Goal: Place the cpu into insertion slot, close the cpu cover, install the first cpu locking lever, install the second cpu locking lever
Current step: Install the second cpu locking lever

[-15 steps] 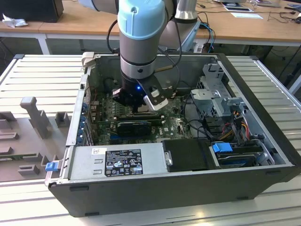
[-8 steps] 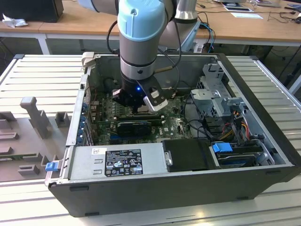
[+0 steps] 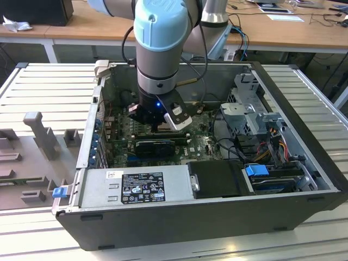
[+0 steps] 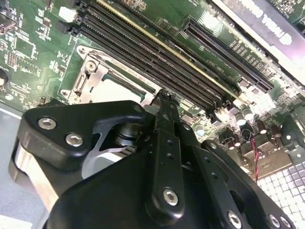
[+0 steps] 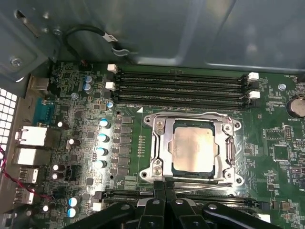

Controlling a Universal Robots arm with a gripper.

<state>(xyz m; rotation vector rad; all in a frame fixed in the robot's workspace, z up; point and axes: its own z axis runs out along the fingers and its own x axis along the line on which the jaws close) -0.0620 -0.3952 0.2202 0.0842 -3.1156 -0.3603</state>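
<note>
The cpu (image 5: 192,148), pale silver-grey, lies in the insertion slot (image 5: 229,123) on the green board. The cpu cover (image 5: 163,139), a silver frame plate, lies flat around it, and the chip shows through its window. A thin metal lever rod (image 5: 206,186) runs slanted along one edge of the socket. My gripper (image 5: 164,185) is shut, its black fingertips pressed together at that same edge, right next to the rod's end. A finger (image 4: 164,114) hangs just off the cover (image 4: 95,71) in the second wrist view. The gripper (image 3: 157,124) hangs low inside the open case in the exterior view.
Long black memory slots (image 5: 181,88) run beside the socket, and capacitors (image 5: 102,138) stand in a row on another side. The case holds a power supply (image 3: 136,187), a drive cage (image 3: 253,109), a blue-tabbed drive (image 3: 258,171) and loose cables (image 3: 225,144). Case walls (image 3: 304,125) ring the board.
</note>
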